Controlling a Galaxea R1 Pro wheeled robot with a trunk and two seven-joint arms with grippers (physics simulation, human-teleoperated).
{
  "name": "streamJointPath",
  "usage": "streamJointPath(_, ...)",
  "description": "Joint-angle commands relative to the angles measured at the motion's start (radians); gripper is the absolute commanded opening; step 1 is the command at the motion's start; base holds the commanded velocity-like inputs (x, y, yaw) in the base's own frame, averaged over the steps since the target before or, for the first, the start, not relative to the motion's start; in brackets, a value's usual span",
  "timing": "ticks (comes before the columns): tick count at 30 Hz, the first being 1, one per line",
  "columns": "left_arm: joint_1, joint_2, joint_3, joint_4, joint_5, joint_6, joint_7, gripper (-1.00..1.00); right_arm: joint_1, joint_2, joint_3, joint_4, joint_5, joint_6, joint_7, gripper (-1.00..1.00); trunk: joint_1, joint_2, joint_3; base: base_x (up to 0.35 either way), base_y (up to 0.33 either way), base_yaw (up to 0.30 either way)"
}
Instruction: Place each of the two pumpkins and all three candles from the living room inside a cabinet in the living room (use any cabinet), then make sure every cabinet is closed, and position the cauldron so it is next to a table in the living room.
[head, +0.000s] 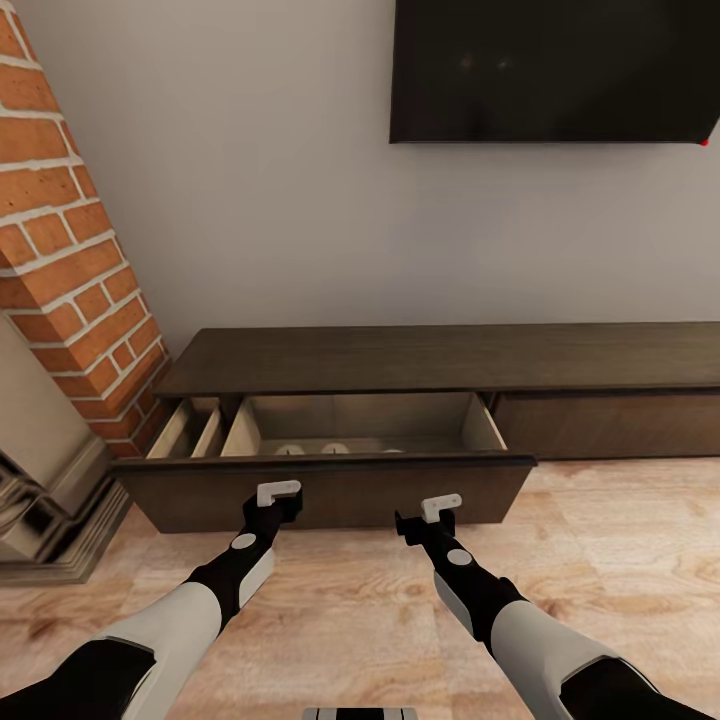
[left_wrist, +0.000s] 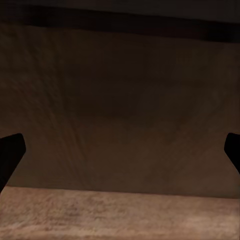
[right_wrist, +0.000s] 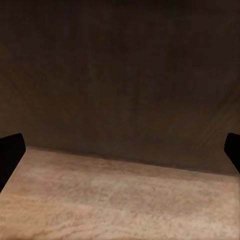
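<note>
Black fingertips framed both wrist views at the far edges, so I'd say the left gripper (head: 279, 503) and the right gripper (head: 430, 517) both had their jaws spread wide with nothing between them. From the head camera, both hung low and just short of the dark-brown wooden drawer front (head: 330, 490), one toward each half of it. I honestly couldn't tell if either was touching the panel yet. The wrist cams backed that up: dark wood panel (left_wrist: 120, 100) close in front, a strip of light wood-plank floor (right_wrist: 120, 200) under it.

That drawer was pulled well out of the long, low dark-brown wooden cabinet (head: 450, 355). Inside the pale wood lining, right behind the front lip, the tops of small round cream candles (head: 312, 449) peeked up: two clear, a third barely there. Whether the pumpkins were in there too, the front panel hid that. A narrower pale compartment (head: 188, 430) sat open beside it, next to the red brick fireplace (head: 70, 250). The wall-hung black TV (head: 550, 70) was up above.

My read: the candles were stowed and this was the closing step. Next move looked like a straight, even push with both grippers flat against the front so the drawer slides in square rather than jamming. The cauldron job wasn't something I could judge from here.
</note>
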Motion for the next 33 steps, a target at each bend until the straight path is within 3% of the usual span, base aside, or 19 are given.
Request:
streamJointPath(1, -0.001, 0.000, -0.009, 0.001, 0.008, -0.004, 0.006, 1.00, -0.001, 0.000, 0.009, 0.001, -0.010, -0.004, -0.005, 1.00, 0.000, 0.000, -0.001, 0.017, 0.000, 0.000)
streamJointPath(14, -0.001, 0.000, -0.009, 0.001, 0.008, -0.004, 0.006, 1.00, -0.001, 0.000, 0.009, 0.001, -0.010, -0.004, -0.005, 1.00, 0.000, 0.000, -0.001, 0.129, 0.000, 0.000)
streamJointPath(33, -0.001, 0.000, -0.009, 0.001, 0.008, -0.004, 0.005, 1.00, -0.001, 0.000, 0.009, 0.001, -0.010, -0.004, -0.005, 1.00, 0.000, 0.000, -0.001, 0.002, 0.000, 0.000)
